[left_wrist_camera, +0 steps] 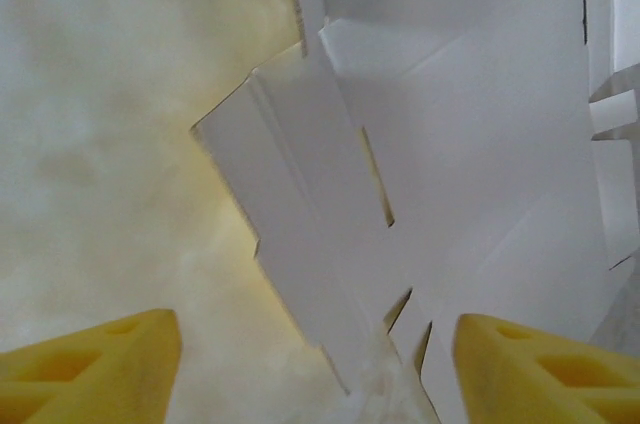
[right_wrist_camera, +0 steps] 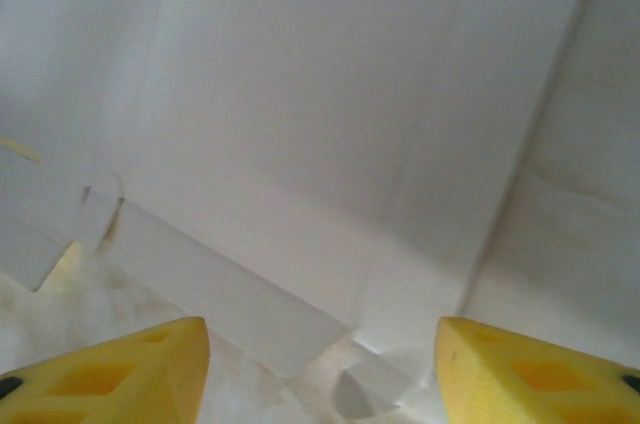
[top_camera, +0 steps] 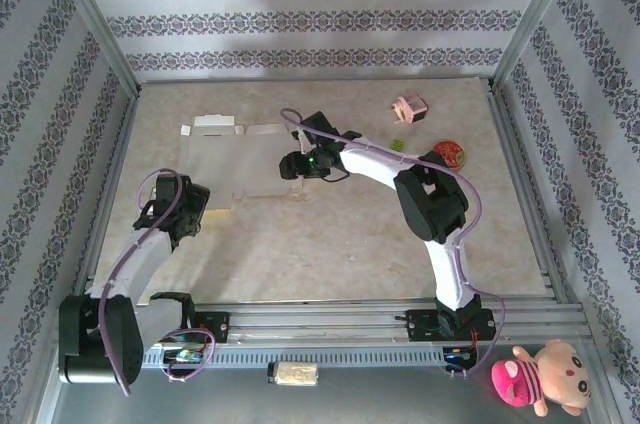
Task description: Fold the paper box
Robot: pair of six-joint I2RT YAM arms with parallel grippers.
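The paper box (top_camera: 230,159) lies as a flat blank on the far left part of the table, white side up, with its flaps spread out. My left gripper (top_camera: 190,209) sits at the blank's near left edge and stands open; in the left wrist view its yellow fingers (left_wrist_camera: 90,364) frame the notched white flaps (left_wrist_camera: 330,244). At the blank's right edge my right gripper (top_camera: 292,166) is open too. The right wrist view has the white panel (right_wrist_camera: 330,144) and a creased side flap (right_wrist_camera: 230,294) between its fingers (right_wrist_camera: 540,374).
A small pink box-like item (top_camera: 409,108) stands at the far right. A red round object (top_camera: 450,152) and a small green piece (top_camera: 397,145) lie beside the right arm. A plush toy (top_camera: 545,376) sits off the table's near right corner.
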